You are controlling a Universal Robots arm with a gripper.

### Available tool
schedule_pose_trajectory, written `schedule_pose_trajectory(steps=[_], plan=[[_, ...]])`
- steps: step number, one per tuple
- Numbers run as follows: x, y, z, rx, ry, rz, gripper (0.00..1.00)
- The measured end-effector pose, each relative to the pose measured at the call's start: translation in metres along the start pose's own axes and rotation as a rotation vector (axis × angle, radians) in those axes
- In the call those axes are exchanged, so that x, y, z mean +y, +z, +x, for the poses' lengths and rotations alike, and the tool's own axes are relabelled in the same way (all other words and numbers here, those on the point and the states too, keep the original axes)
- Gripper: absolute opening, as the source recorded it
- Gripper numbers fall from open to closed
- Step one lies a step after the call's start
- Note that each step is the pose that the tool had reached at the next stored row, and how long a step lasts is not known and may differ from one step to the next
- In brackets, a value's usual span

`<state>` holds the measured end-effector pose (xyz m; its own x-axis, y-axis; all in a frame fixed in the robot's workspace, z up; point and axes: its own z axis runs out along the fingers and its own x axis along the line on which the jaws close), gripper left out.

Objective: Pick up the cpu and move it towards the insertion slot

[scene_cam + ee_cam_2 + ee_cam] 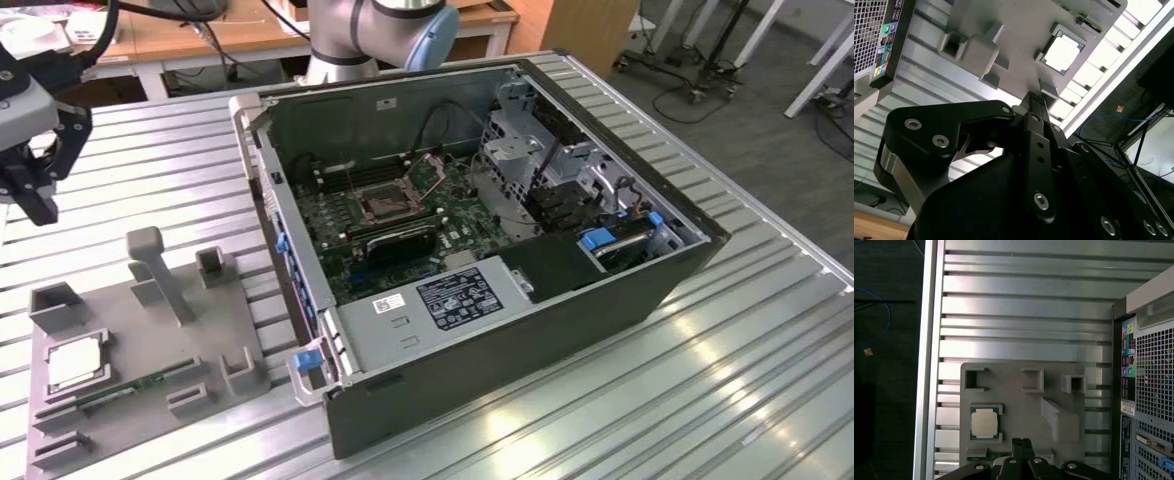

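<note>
The cpu [76,358] is a flat silver square with a pale rim, lying in a square recess of the grey fixture plate [160,335] on the exterior view's left. Both wrist views also show the cpu [1061,51] [985,421] in that recess. My gripper [40,213] hangs well above the table, beyond the plate's far end and apart from the cpu. Its black fingers [1021,444] are pressed together with nothing between them, as the second wrist view also shows for the gripper [1036,98]. The insertion slot [387,203] is a square black socket in a silvery frame on the green motherboard.
The open computer case [561,300] lies on its side on the ribbed metal table [747,370], and its walls rise around the motherboard. A thin green memory stick [134,387] lies on the fixture near the cpu. Grey posts [158,275] stand up from the plate.
</note>
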<state>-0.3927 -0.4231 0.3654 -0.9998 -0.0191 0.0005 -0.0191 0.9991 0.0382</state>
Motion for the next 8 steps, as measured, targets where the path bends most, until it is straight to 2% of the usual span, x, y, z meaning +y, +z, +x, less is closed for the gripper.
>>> schedule_pose_trajectory(steps=[8], plan=[[-0.0097, 0.0, 0.0007, 0.0, 0.0, 0.0, 0.11]])
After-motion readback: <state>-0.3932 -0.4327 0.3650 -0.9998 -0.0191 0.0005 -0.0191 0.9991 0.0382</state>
